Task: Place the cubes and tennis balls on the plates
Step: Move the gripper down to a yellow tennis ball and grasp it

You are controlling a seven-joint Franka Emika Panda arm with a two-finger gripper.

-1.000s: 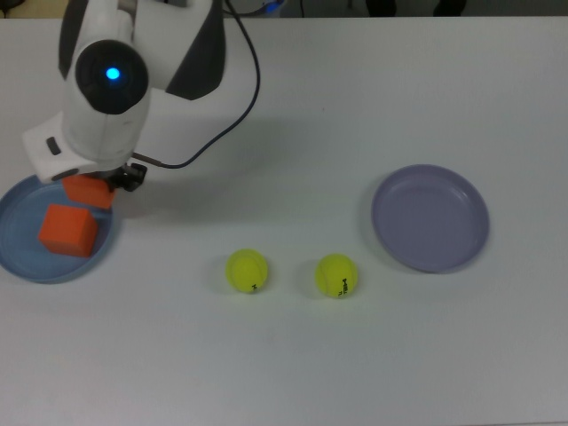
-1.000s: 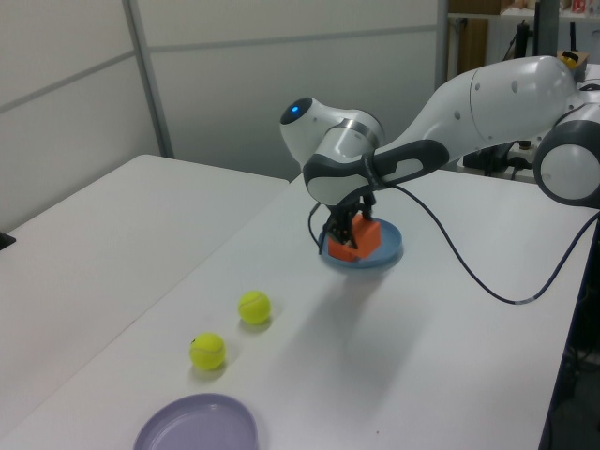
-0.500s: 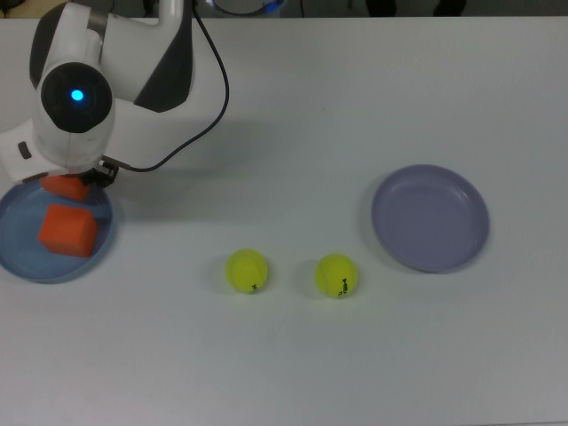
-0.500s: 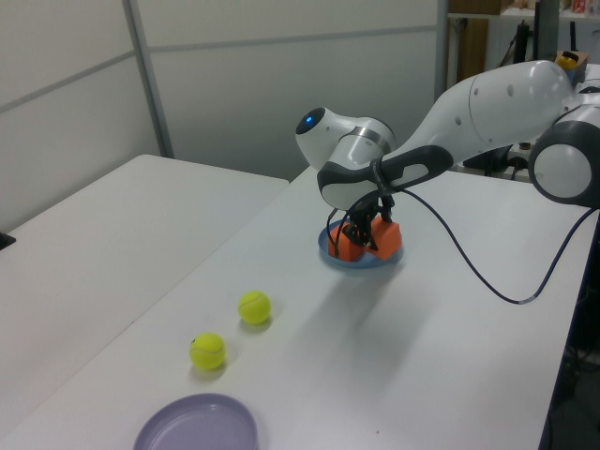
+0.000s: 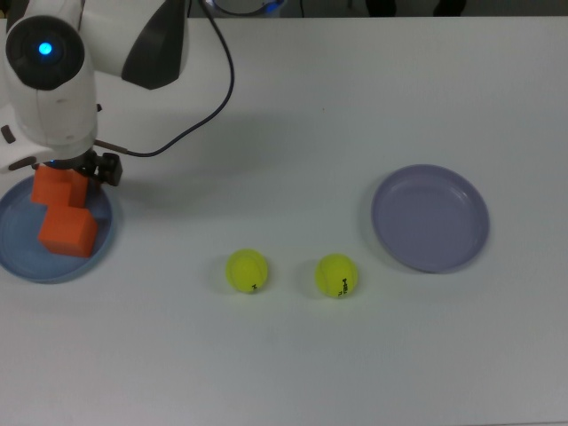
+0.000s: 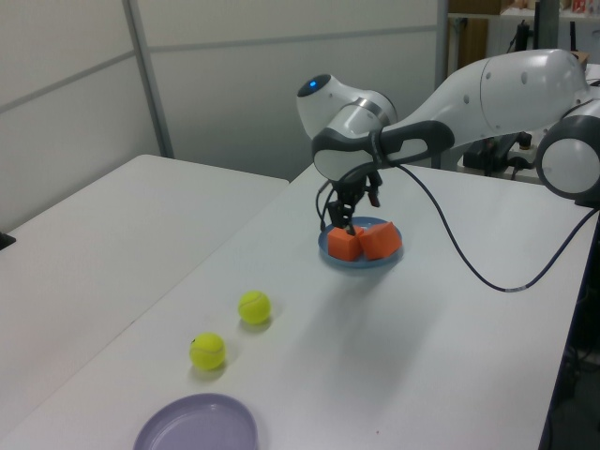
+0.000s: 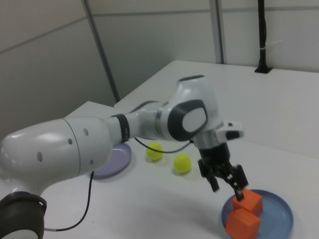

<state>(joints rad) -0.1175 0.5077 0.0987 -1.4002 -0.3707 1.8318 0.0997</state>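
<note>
Two orange cubes (image 5: 67,231) (image 5: 53,186) lie side by side in the light blue plate (image 5: 18,263) at the top view's left. My gripper (image 7: 227,183) hangs open and empty just above them, seen best in the right view; in the top view the wrist hides it. The left view shows the cubes (image 6: 345,244) (image 6: 382,241) in the blue plate (image 6: 364,265) under the gripper (image 6: 354,208). Two tennis balls (image 5: 247,271) (image 5: 336,275) rest on the bare table. The lavender plate (image 5: 430,218) has nothing on it.
A black cable (image 5: 200,124) hangs from the arm over the white table beside the blue plate. Grey panel walls (image 6: 234,84) stand beyond the table's far edge in the left view.
The gripper carried the second cube over the blue plate, let it go beside the first cube, and has lifted away from it. Balls and lavender plate are unmoved.
</note>
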